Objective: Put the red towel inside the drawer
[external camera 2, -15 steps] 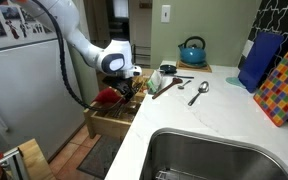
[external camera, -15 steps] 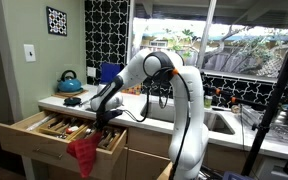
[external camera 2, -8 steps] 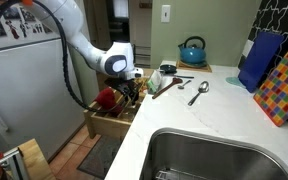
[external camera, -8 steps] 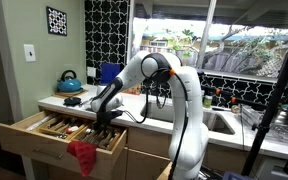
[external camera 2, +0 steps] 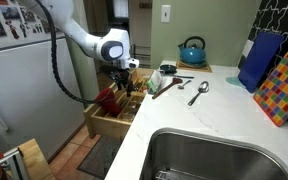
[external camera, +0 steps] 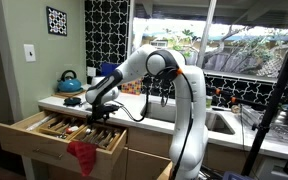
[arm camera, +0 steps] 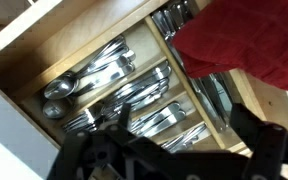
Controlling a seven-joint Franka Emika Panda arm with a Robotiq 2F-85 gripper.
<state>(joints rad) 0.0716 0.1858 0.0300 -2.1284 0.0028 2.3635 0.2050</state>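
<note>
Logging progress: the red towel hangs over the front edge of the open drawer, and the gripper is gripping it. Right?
No. The towel hangs over the front edge of the open drawer, but the gripper is open and clear of it; the wrist view shows its jaws spread, the towel off to one side.

Found a blue kettle (external camera 2: 192, 50) standing at the back of the white counter (external camera 2: 174, 115), near the wall. Spotted a spoon (external camera 2: 200, 92) lying in front of it, apart from the steel sink (external camera 2: 219, 150). Noted a blue board (external camera 2: 256, 60) and a checkered board (external camera 2: 282, 85) leaning side by side. Saw a patterned picture (external camera: 57, 21) hung higher than a light switch (external camera: 29, 52).
</note>
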